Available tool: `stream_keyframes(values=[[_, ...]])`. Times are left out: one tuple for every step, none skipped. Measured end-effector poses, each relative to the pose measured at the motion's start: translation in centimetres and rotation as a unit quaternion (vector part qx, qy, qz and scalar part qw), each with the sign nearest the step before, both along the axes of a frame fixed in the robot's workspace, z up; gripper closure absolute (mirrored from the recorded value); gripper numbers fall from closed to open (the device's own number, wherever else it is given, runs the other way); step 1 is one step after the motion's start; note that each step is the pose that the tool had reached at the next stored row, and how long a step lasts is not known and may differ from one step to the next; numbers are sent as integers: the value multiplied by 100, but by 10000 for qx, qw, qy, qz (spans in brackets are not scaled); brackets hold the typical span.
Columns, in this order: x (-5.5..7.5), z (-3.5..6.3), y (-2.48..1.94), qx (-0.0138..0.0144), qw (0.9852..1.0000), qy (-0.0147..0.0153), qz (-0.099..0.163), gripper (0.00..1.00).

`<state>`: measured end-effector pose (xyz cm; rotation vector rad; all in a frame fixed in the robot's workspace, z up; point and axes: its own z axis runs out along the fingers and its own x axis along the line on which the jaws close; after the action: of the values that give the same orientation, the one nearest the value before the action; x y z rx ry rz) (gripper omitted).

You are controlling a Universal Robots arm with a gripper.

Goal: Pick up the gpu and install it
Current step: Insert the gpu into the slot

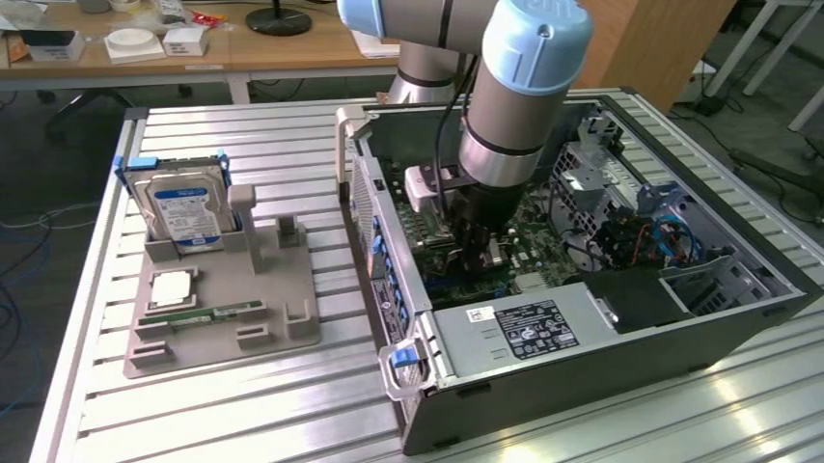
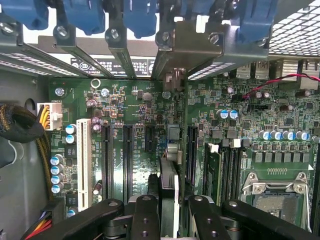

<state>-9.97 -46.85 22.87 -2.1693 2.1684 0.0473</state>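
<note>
Your arm has the black claw [image 2: 169, 210] down inside the open dark-grey computer case [image 1: 670, 338], directly over the green motherboard [image 2: 125, 100]. In the wrist view the black fingers [image 2: 145, 217] stand on either side of the gpu [image 2: 170, 170], a thin green expansion card seen edge-on, and they are clamped on it, one face each.

The card stands on its edge, upright over the motherboard. Its long axis runs parallel to the long black expansion slots [image 2: 127, 160], from the claw toward the row of blue slot latches [image 2: 140, 17] at the case's rear wall. The silver metal end bracket [image 2: 172, 75] leads, lying up against that rear wall beneath the latches. The card's edge lies between two black slots; whether it is seated in one, you cannot tell.

In the exterior view the claw [image 1: 474, 253] is deep in the case, just beside the grey power supply box with the black label [image 1: 528, 328], and the card itself is hidden behind the wrist.

Outside the case, on the slatted aluminium surface [image 1: 258, 405], a grey plastic parts holder [image 1: 219, 309] sits well apart from the case. It carries a silver hard drive with a blue-white label [image 1: 180, 212] standing upright, and a small square silver CPU chip [image 1: 174, 286] lying flat nearer the holder's front.
</note>
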Motion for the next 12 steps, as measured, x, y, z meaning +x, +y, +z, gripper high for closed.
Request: stream_keyframes(values=[[-1, -1, 0, 0, 10000, 0, 0, 73], [-2, -6, 0, 0, 10000, -1, 1, 73], [-3, -13, 0, 0, 10000, -1, 2, 73], [-4, -17, -1, -1, 10000, -1, 2, 73], [-4, -18, -1, 0, 10000, -2, 2, 73], [-5, -18, -1, -1, 10000, -2, 2, 73], [-5, -18, 0, 0, 10000, -2, 1, 73], [-5, -18, 0, 0, 10000, -2, 1, 73], [-5, -19, 0, 0, 10000, -2, 1, 73], [-5, -19, 0, 0, 10000, -2, 1, 73], [-5, -19, 0, 0, 10000, -2, 2, 73], [-5, -25, 0, 0, 10000, -2, 2, 73]])
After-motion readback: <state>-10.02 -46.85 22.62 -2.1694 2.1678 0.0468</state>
